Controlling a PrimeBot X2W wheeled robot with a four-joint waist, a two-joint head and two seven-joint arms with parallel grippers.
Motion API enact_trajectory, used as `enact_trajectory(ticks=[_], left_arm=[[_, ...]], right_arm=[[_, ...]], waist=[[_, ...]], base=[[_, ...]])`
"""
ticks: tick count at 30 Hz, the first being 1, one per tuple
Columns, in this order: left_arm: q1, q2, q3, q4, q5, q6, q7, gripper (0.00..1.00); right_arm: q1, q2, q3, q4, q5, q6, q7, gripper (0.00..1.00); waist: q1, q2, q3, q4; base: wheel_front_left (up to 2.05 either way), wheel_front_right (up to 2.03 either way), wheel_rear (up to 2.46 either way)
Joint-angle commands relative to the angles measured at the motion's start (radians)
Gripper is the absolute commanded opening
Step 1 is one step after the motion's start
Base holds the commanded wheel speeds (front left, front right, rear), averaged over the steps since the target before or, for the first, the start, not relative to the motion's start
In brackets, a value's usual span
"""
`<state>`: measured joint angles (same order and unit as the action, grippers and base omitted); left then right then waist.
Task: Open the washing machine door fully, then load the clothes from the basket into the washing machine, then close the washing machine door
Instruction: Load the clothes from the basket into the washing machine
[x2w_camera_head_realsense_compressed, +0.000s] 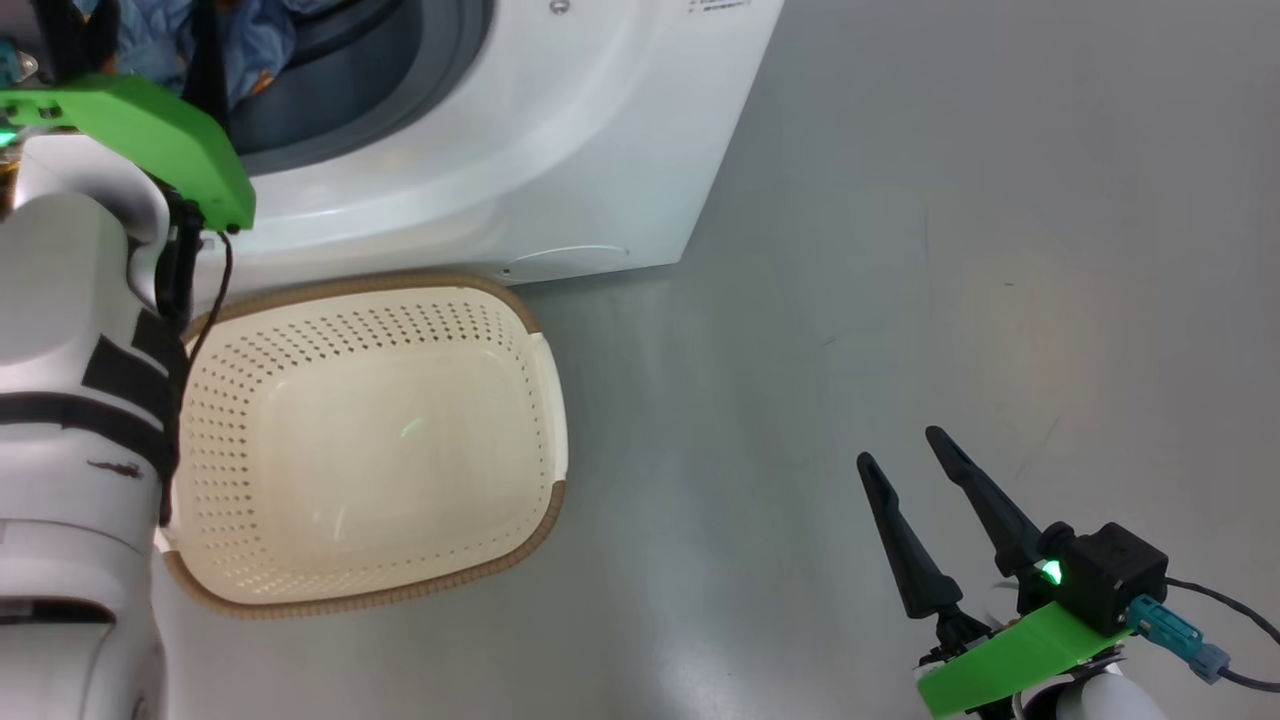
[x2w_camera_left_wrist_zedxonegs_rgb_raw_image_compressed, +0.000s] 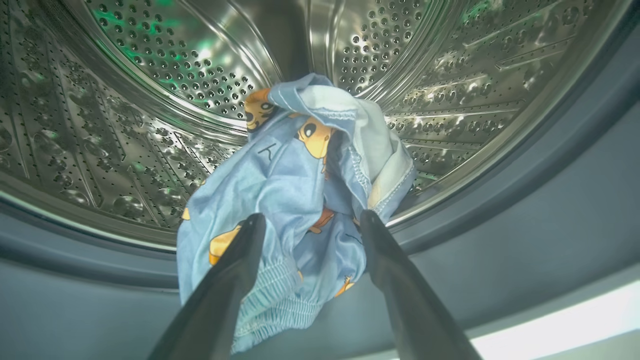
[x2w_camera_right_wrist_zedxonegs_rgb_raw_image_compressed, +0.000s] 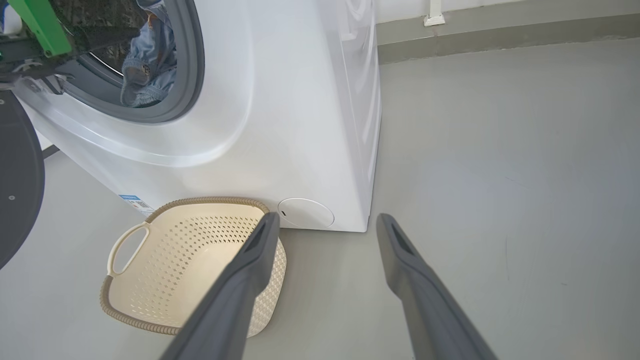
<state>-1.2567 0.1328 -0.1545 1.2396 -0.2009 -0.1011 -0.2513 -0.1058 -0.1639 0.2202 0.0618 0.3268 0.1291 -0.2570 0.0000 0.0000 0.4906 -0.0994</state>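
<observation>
Presently observed left gripper (x2w_camera_left_wrist_zedxonegs_rgb_raw_image_compressed: 310, 220) spread inside washing machine (x2w_camera_head_realsense_compressed: 560, 150) mouth, clothes (x2w_camera_left_wrist_zedxonegs_rgb_raw_image_compressed: 295, 175) between its fingers (x2w_camera_left_wrist_zedxonegs_rgb_raw_image_compressed: 225, 290), draped over gasket (x2w_camera_left_wrist_zedxonegs_rgb_raw_image_compressed: 500, 225). Noted right gripper (x2w_camera_head_realsense_compressed: 900, 446) spread above floor (x2w_camera_head_realsense_compressed: 900, 250). Found basket (x2w_camera_head_realsense_compressed: 440, 330) just beside machine front. Could not read blue label (x2w_camera_right_wrist_zedxonegs_rgb_raw_image_compressed: 129, 197).

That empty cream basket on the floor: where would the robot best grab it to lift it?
Probably by a white side handle, from above: it is an open loop a finger could slip through, standing clear of the sloped wall. The basket sits upright beside the washing machine, and the open right gripper hovers to its right, so the right-end handle looks nearer.
</observation>
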Motion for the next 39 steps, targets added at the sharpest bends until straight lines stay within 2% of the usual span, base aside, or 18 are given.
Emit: enact_trajectory(ticks=[1, 6, 14, 22, 31, 39], left_arm=[[0.019, 0.033, 0.008, -0.03, -0.012, -0.001, -0.009, 1.0], [0.051, 0.022, 0.016, -0.066, -0.031, -0.003, -0.01, 1.0], [0.24, 0.01, 0.024, -0.276, -0.053, -0.007, -0.01, 1.0], [0.475, 0.035, 0.025, -0.528, -0.068, 0.009, 0.02, 1.0], [0.771, 0.08, 0.058, -0.933, -0.105, 0.073, 0.166, 1.0], [1.025, 0.083, 0.118, -1.261, -0.153, 0.148, 0.241, 1.0]], right_arm=[[0.007, -0.01, 0.019, -0.019, 0.002, 0.002, -0.005, 1.0], [0.007, -0.009, 0.009, -0.02, 0.002, 0.002, -0.005, 1.0], [0.02, -0.008, -0.023, -0.032, -0.003, 0.002, -0.005, 1.0], [0.027, -0.018, -0.029, -0.038, -0.004, 0.002, -0.005, 1.0], [0.025, -0.027, -0.027, -0.044, -0.007, 0.002, -0.005, 1.0], [0.02, -0.032, -0.034, -0.051, -0.008, 0.002, -0.005, 1.0]], waist=[[0.0, 0.0, -0.002, 0.009], [0.0, 0.0, -0.006, 0.025], [0.0, 0.0, -0.013, 0.069], [0.0, 0.0, -0.015, 0.096], [0.0, 0.0, -0.011, 0.1], [0.0, 0.0, 0.005, 0.097]], base=[[0.0, 0.0, 0.0], [0.0, 0.0, 0.0], [0.0, 0.0, 0.0], [0.0, 0.0, 0.0], [0.0, 0.0, 0.0], [0.0, 0.0, 0.0]])
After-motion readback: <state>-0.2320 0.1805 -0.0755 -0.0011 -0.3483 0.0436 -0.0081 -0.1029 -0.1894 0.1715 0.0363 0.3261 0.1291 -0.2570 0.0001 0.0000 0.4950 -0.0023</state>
